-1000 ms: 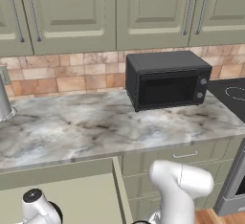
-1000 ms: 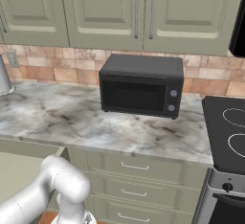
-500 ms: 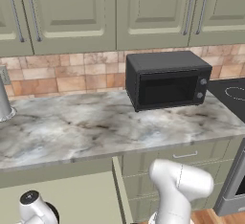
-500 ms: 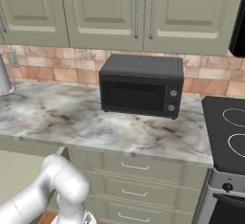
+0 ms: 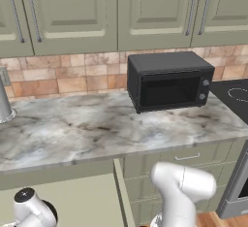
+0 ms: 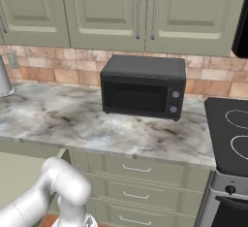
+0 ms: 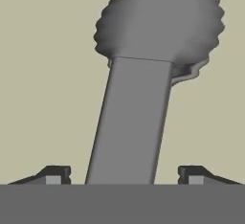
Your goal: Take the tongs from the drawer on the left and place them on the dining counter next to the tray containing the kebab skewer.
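Grey tongs point(image 7: 131, 122) sit between my gripper's point(image 7: 124, 175) wide, not-yet-touching fingertips point(image 7: 57, 173); I'd close squarely on the arm, below its scalloped head.

the white arm point(image 5: 181, 192) has shifted slightly left beside the open drawer point(image 5: 72, 199).

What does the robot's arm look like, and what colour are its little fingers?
The arm is smooth, glossy white, made of rounded tube-like segments with a fat curved elbow. One joint cap is dark. The gripper has two small, dark grey, blocky fingertips.
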Available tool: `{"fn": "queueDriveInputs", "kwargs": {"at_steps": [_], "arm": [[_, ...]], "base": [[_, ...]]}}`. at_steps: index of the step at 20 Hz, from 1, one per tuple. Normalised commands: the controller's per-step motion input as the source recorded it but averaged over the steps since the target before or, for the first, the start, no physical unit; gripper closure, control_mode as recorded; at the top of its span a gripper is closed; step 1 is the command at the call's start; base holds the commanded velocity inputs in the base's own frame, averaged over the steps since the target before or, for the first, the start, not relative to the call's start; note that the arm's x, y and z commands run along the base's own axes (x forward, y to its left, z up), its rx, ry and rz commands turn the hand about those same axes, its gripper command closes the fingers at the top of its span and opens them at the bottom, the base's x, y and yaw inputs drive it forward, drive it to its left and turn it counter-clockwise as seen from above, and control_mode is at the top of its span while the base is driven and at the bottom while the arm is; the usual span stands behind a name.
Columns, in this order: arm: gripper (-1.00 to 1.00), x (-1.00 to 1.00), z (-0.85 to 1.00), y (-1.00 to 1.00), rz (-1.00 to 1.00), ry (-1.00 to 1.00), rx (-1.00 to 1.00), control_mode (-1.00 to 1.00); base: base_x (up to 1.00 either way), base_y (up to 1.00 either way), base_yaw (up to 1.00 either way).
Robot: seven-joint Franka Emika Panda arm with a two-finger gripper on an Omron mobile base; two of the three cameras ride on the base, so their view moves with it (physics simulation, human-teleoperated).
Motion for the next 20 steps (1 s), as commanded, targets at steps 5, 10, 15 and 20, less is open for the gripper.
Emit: {"fn": "queueDriveInputs", "kwargs": {"at_steps": [5, 10, 15, 20], "arm": [[1.0, -0.21, 1.0, -0.42, -0.02, 0.0, 0.07, -1.0], [1.0, -0.11, 1.0, -0.95, 0.09, -0.07, 0.04, -1.0], [1.0, -0.21, 1.0, -1.0, 0.15, -0.15, 0.0, -1.0], [1.0, 0.0, 1.0, -0.95, 0.11, -0.13, 0.0, -1.0]], "base": [[0.0, 0.0, 0.0], [0.0, 0.0, 0.0], [0.0, 0.0, 0.0], [0.0, 0.0, 0.0]]}}
